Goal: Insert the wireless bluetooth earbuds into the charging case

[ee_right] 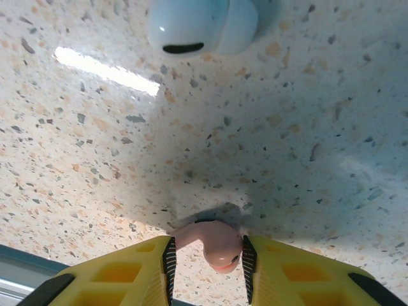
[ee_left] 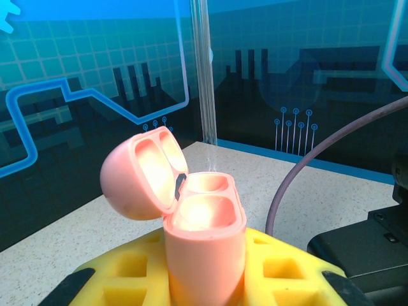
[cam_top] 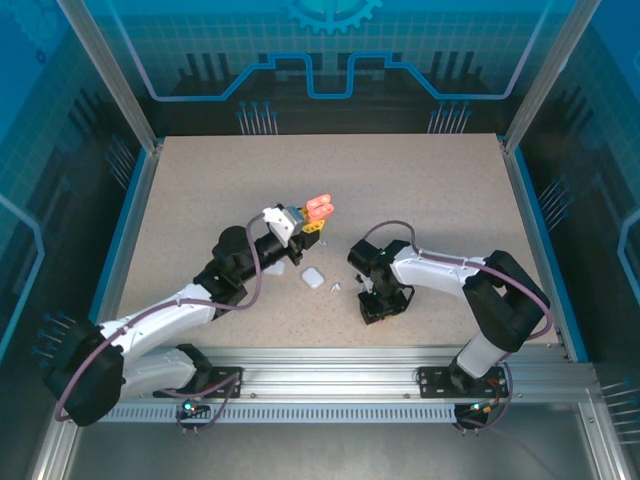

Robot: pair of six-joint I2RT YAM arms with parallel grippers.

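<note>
Speckled beige tabletop (cam_top: 200,200) under blue-lit glass walls (ee_left: 76,76). Left of centre in the overhead view, left gripper (cam_top: 300,222) clamped tight on a salmon-pink charging case (cam_top: 318,210), held above the surface. Seen from the left wrist, yellow fingers (ee_left: 127,271) hugging the case's base (ee_left: 204,255), lid hinged open toward the upper left, two glowing wells facing up, purple cable (ee_left: 306,172) arcing at right. Lower centre of the overhead view: closed white case (cam_top: 313,277) lying flat, tiny white earbud (cam_top: 335,287) just to its right. Right of centre, right gripper (cam_top: 378,305) pointing down at the table, narrowly parted, pads (ee_right: 169,268) straddling a salmon-pink earbud (ee_right: 213,242) low over the surface, well apart from the white earbud (ee_right: 201,25) at the frame's top edge.
</note>
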